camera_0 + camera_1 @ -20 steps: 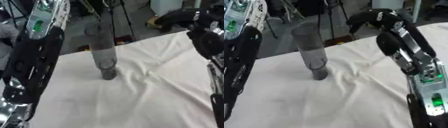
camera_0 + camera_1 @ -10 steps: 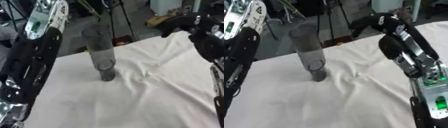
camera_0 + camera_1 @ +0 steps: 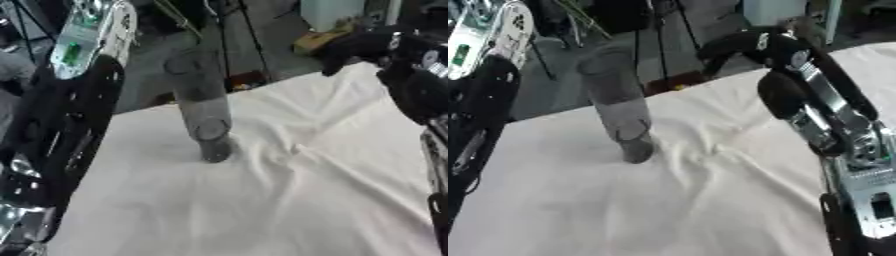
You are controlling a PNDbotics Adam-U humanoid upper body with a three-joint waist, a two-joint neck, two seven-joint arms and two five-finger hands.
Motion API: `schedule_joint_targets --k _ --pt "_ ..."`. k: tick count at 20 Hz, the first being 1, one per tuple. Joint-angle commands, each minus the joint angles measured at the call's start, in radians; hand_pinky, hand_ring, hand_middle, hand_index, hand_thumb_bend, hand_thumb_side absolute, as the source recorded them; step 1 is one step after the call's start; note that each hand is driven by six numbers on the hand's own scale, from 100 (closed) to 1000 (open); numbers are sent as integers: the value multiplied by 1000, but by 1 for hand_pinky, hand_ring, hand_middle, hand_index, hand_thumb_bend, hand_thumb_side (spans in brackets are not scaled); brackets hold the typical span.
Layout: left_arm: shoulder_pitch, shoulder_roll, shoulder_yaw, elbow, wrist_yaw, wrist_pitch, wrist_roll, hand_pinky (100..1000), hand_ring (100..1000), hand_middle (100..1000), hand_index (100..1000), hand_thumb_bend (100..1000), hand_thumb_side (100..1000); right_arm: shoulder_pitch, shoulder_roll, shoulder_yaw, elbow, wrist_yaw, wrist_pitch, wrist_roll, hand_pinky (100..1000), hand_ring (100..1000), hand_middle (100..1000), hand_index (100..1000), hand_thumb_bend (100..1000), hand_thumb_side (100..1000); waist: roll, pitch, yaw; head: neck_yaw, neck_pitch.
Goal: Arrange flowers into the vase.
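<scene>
Clear cylindrical vase (image 3: 199,110) stood upright on wrinkled white tablecloth (image 3: 289,200) near the far left edge, right hand (image 3: 726,46) raised high over the table, finger state cannot be told, left arm (image 3: 61,130) seen along the left side

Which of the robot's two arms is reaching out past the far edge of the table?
Neither: the right hand is held up over the white cloth, right of the vase.
</scene>
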Motion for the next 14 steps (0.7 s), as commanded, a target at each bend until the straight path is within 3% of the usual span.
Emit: schedule_joint_targets --k 1,14 --pt "-22 39 7 23 -32 11 4 100 100 100 105 100 826 -19 -18 -6 -9 -14 3 0 765 761 583 824 251 1000 -7 -13 -1 6 -12" --pt "-9 23 4 66 -72 41 16 100 100 100 105 100 825 -25 -24 -12 -11 -25 12 -3 766 762 581 825 255 1000 -6 1 -8 9 -20"
